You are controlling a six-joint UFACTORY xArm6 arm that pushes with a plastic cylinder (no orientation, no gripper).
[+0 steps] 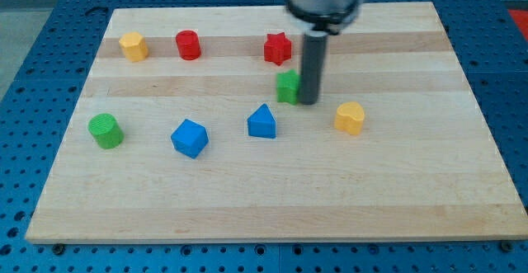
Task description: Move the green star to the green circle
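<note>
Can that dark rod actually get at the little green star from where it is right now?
Probably yes. My tip already sits right beside the green star, on its right side in the view, with nothing between them. Whether they actually touch is hard to tell.

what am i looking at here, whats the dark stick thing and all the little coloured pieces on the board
There is one picture, looking down at a wooden board. The dark stick is the rod of a robot arm; it has no hand and holds nothing. It only pushes blocks by sliding my tip along the wood. The tip sits right against the green star, on its right side in the view. Other blocks: a green circle at the left, a blue cube, a blue block, a red star, a red cylinder, and two yellow blocks.
</note>
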